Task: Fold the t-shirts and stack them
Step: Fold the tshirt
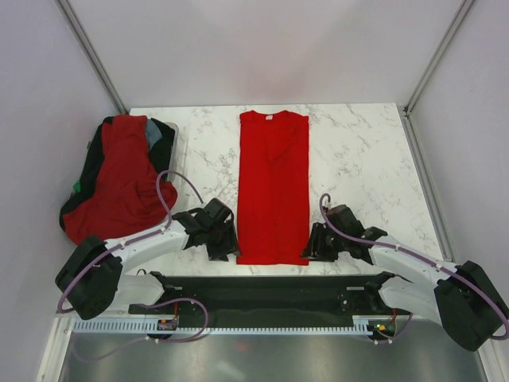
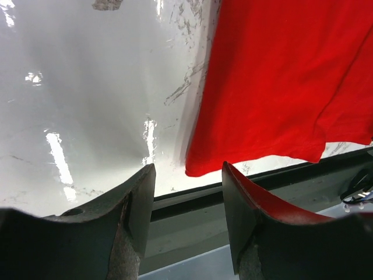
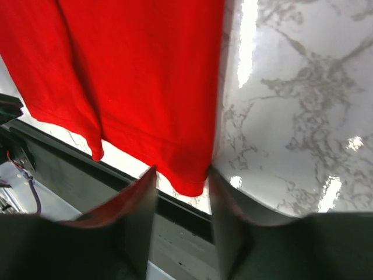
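Note:
A bright red t-shirt (image 1: 273, 187) lies flat mid-table, folded into a long narrow strip, with its collar and small white label at the far end. My left gripper (image 1: 228, 246) is open and empty by the strip's near left corner. That corner (image 2: 201, 166) shows just beyond its fingertips (image 2: 140, 192). My right gripper (image 1: 312, 248) is open by the near right corner. That corner (image 3: 189, 185) sits between the tips of its spread fingers (image 3: 143, 198), which are not closed on it. More t-shirts (image 1: 119, 183), dark red with some grey-blue, are heaped at the left.
The heap of shirts lies in a light grey bin (image 1: 94, 147) at the table's left edge. The white marble table (image 1: 358, 159) has a black rail (image 1: 262, 290) along its near edge. Grey walls and metal posts enclose the far side and both flanks.

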